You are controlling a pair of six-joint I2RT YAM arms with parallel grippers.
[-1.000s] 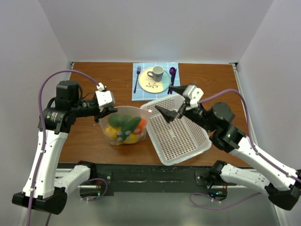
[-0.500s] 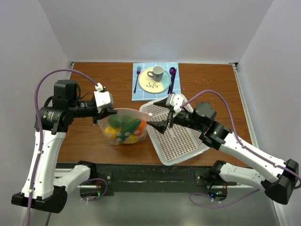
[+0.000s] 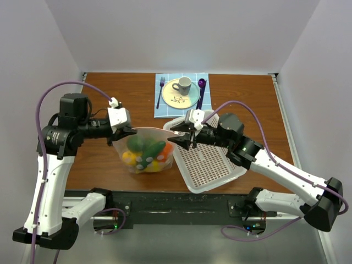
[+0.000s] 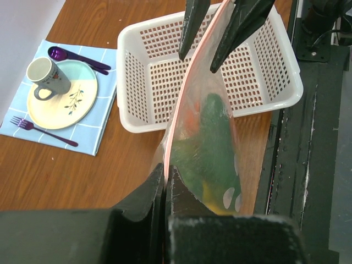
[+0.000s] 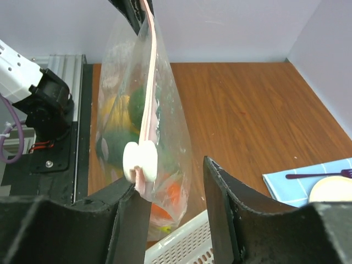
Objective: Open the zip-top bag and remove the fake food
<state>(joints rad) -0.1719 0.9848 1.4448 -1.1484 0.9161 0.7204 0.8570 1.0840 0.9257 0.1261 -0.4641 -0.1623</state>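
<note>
The clear zip-top bag (image 3: 144,144) hangs above the table, its pinkish zip strip (image 4: 184,93) stretched taut along the top. The fake food (image 3: 146,153) lies inside it: green, yellow and orange pieces. My left gripper (image 3: 131,131) is shut on the strip's left end (image 4: 165,168). My right gripper (image 3: 175,137) straddles the other end, where a white slider (image 5: 140,160) rests against one finger (image 5: 129,220). The other finger (image 5: 220,203) stands apart from the bag (image 5: 132,104), so the jaws still show a gap.
A white perforated basket (image 3: 214,168) sits tilted just right of the bag, under my right arm. At the back lies a blue napkin (image 3: 165,110) with a plate (image 3: 179,100), cup (image 3: 183,85), purple fork (image 3: 160,91) and spoon (image 3: 201,88).
My right gripper has swung left from over the basket to the bag's slider end, and its jaws have narrowed. The left gripper has kept its grip, shifting only slightly.
</note>
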